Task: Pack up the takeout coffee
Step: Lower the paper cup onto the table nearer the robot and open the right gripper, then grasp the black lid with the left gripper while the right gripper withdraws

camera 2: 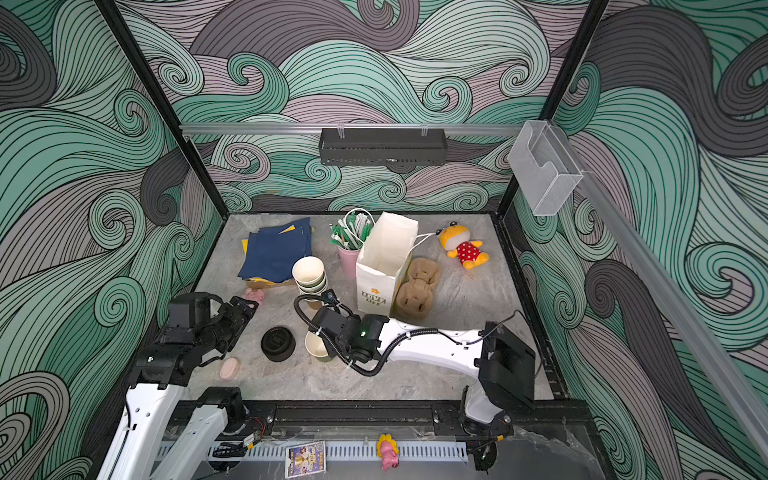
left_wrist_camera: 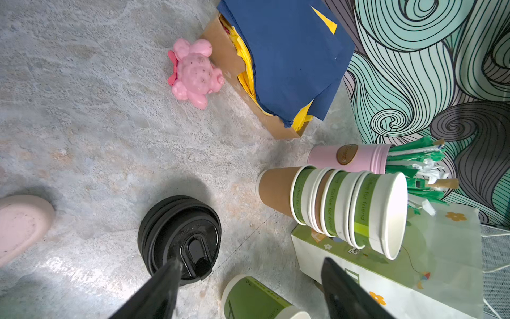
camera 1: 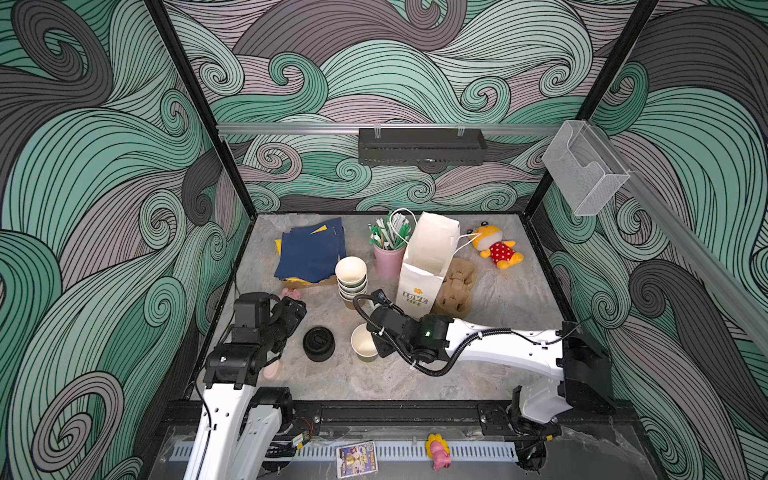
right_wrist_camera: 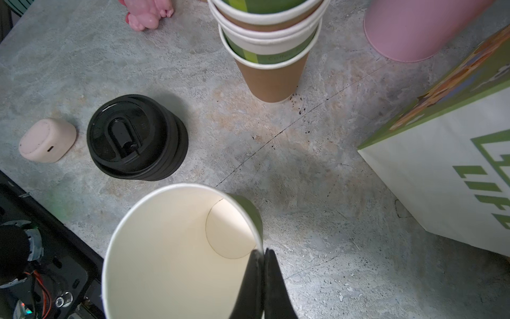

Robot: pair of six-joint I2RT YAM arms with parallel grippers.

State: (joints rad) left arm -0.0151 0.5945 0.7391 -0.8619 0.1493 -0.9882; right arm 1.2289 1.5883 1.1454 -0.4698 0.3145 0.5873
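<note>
Swirling teal and grey wave patterns cover the walls around a grey stone-look tabletop (camera 1: 511, 303). Near the front middle stands an olive-green paper cup (camera 1: 362, 343), white inside and open at the top. The right pincer (right_wrist_camera: 261, 252) is closed tight on the cup's rim, with one finger inside the wall and one outside. Just to the left of the cup sits a stack of black sip lids (camera 1: 318, 343), apart from it. The left pincer (left_wrist_camera: 251, 263) hangs over the tabletop with its jaws spread wide, and in the left wrist view one fingertip (left_wrist_camera: 172, 272) lies over the edge of the lids. Behind the cup stands a tall stack of nested cups (camera 1: 351, 278). To the right of that stack is an upright white paper bag (camera 1: 424, 266) printed "LOVE LIFE", with a brown cardboard cup carrier (camera 1: 457, 286) lying against its right side. A pink cup of straws (camera 1: 388, 259) and a pile of navy napkins (camera 1: 311, 253) sit farther back.
</note>
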